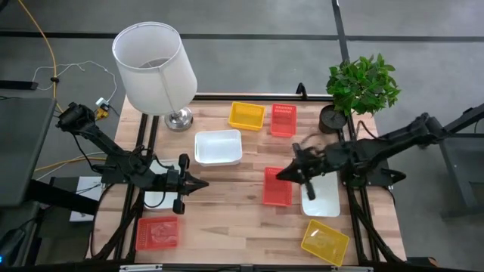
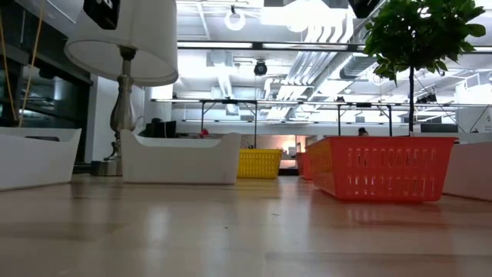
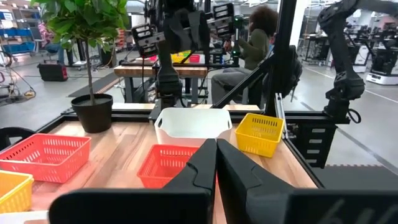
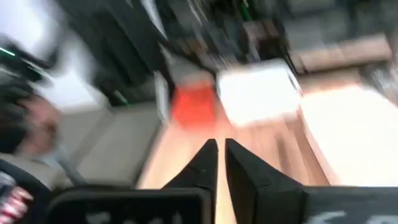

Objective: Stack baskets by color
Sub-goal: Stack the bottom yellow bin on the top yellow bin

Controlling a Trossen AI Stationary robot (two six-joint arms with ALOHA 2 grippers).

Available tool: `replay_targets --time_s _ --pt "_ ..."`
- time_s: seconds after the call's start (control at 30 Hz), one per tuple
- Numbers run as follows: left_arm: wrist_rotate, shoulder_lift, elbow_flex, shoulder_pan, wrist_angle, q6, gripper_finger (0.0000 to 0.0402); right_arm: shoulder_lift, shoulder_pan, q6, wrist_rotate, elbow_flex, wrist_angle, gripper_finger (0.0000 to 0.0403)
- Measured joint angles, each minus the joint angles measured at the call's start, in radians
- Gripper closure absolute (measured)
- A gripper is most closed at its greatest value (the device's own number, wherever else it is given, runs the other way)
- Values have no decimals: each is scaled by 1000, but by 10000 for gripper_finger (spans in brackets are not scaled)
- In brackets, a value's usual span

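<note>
Room: open workshop hall with grey floor, bright ceiling lights and exposed ducts in the low view; other workbenches and robot rigs stand beyond, and a seated person [image 3: 254, 43] shows in the left wrist view.
Surface: light wooden plank table [image 1: 227, 204] on a black frame, its grain running across.
Lamp: white drum-shaded lamp on a silver base [image 1: 155, 68] at the far left corner.
Plant: small green tree in a black pot [image 1: 361, 87] at the far right corner.
Far baskets: one yellow mesh basket [image 1: 246, 115] and one red mesh basket [image 1: 283, 120] side by side near the far edge.
Centre: smooth white plastic basket [image 1: 218, 146] just in front of the yellow one.
Right of centre: second red mesh basket [image 1: 277, 187], with another white basket [image 1: 322, 198] beside it, under the right arm.
Near edge: third red basket [image 1: 158, 232] at the left corner, second yellow basket [image 1: 325, 243] at the right corner.
Left side: a further white basket [image 1: 157, 199] lies partly hidden under the left arm.
Left gripper [image 1: 203, 183]: fingers pressed together, holding nothing, above bare wood left of the middle red basket.
Right gripper [image 1: 281, 175]: fingers almost closed with a thin gap, empty, over the far end of the middle red basket; its wrist view is blurred.
</note>
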Motion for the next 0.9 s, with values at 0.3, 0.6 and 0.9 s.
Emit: replay_targets --time_s 0.3,0.6,0.9 --pt "0 0 0 0 -1 2 401 359 235 484 95 512 -895 283" --pt "0 0 0 0 -1 1 401 690 360 869 -147 777 -1268 263" --pt "4 0 0 0 -1 -2 401 828 418 1210 -252 766 -1277 263"
